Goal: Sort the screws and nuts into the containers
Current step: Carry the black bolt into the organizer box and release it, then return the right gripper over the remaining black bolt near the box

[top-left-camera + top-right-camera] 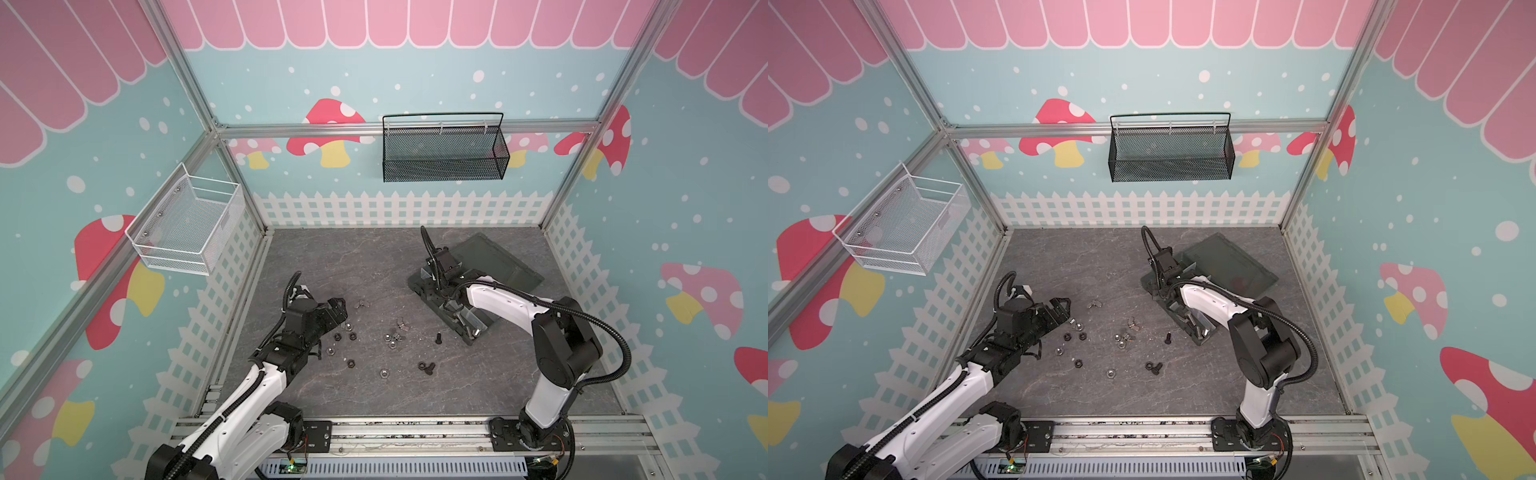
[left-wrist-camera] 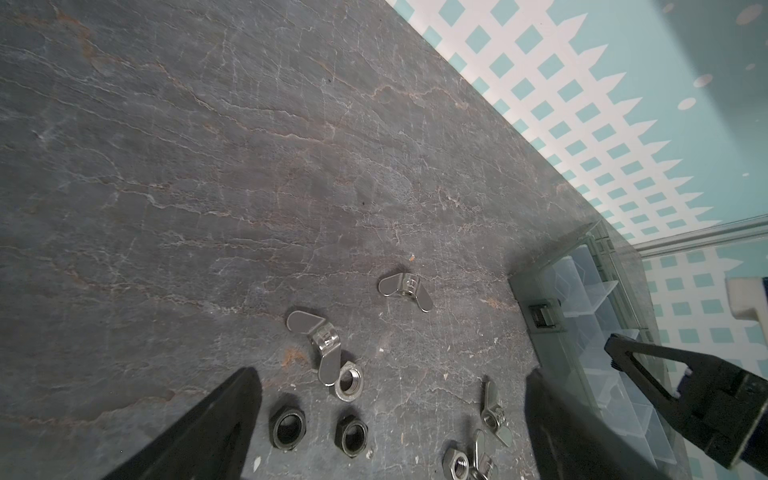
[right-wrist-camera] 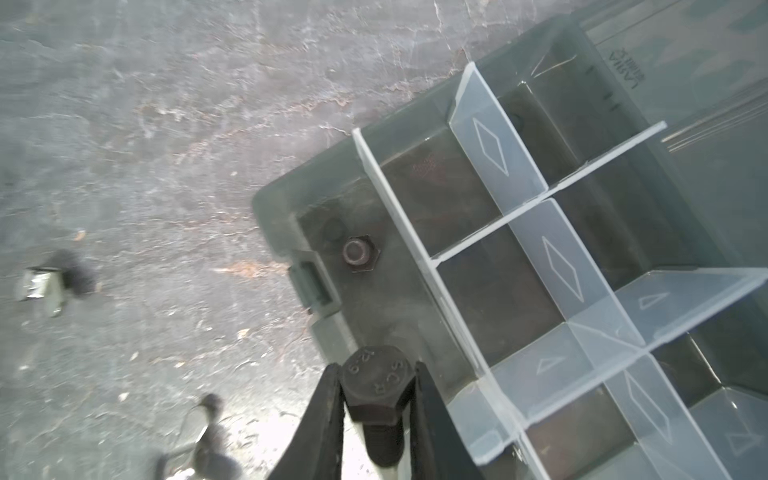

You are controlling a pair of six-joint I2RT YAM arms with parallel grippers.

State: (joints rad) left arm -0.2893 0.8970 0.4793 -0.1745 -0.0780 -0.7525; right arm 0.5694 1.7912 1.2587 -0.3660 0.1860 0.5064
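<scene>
Left pincer [image 1: 344,311] hangs wide apart over the worktop [image 1: 353,257], with loose nuts [image 1: 351,363] and wing nuts scattered just beside it. Further back, right pincer [image 3: 376,368] is clamped on a black screw [image 3: 376,401] by its hex head, over the front rim of the containers [image 3: 490,145]. A lone screw [image 3: 359,253] stands in the corner compartment, and the lid [image 1: 490,257] lies open behind.

I read "12.9" and "SCR" stamped on the head of the black hex-head steel bolt [image 3: 376,376]. The embossed lettering on the dark grey translucent plastic organizer box [image 3: 623,62] isn't legible.
</scene>
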